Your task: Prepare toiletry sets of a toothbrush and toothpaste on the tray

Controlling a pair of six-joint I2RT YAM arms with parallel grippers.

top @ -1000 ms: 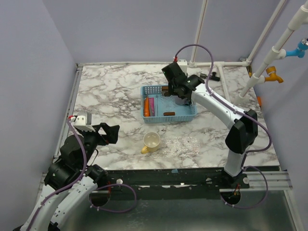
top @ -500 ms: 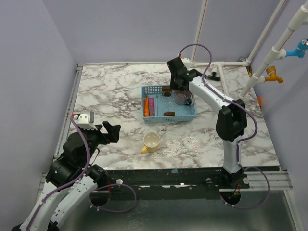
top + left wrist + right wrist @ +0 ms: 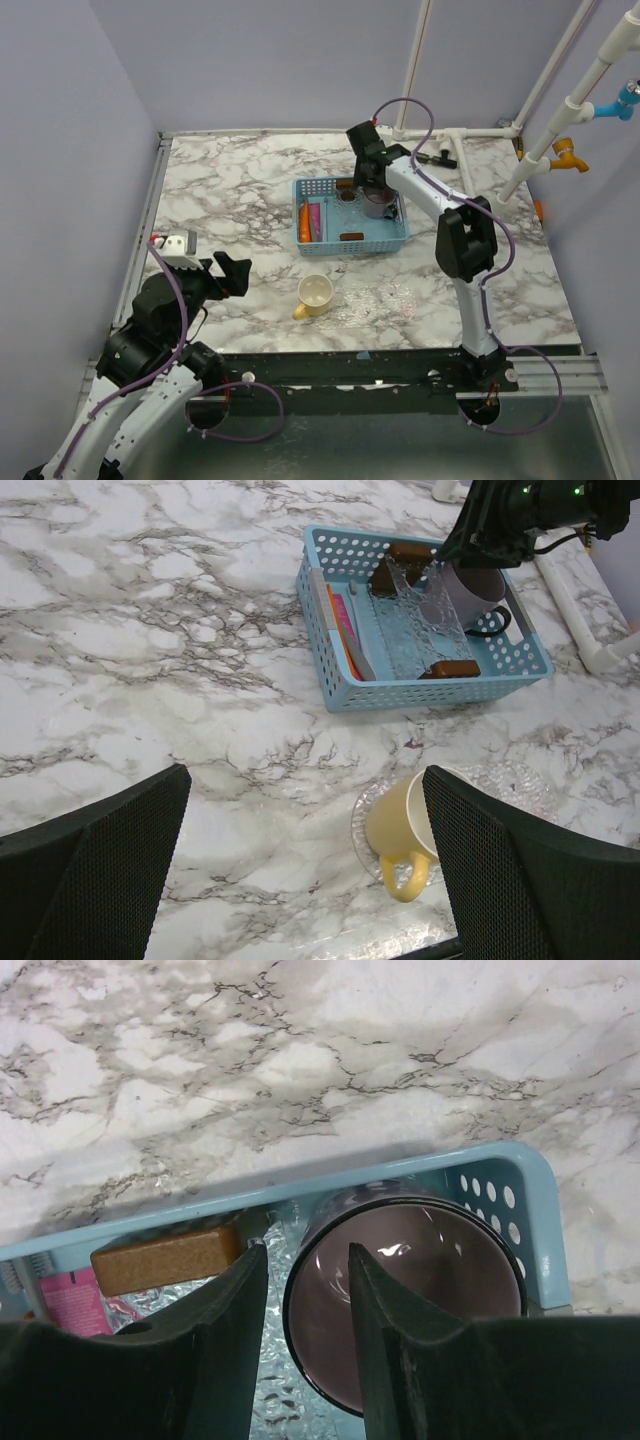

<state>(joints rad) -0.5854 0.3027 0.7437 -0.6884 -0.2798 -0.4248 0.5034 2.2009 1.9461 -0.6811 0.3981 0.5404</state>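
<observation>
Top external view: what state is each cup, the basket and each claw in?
purple mug: upright, empty, inside the blue basket.
yellow mug: upright, empty, on the clear plate.
blue basket: upright, partly filled.
left claw: open, holding nothing.
right claw: open, straddling the purple mug's rim.

Marble-look table (image 3: 250, 190), lilac walls (image 3: 270, 60), white pipes (image 3: 560, 110) rear R.

Plenty of open marble table (image 3: 225, 195) across the left side, but the middle is crowded, with the blue basket (image 3: 350, 243), the mauve cup (image 3: 377, 207) and the right gripper (image 3: 305, 1258) packing its far right corner, and the yellow mug (image 3: 316, 292) on a clear plate (image 3: 512, 790) just near of it.
</observation>
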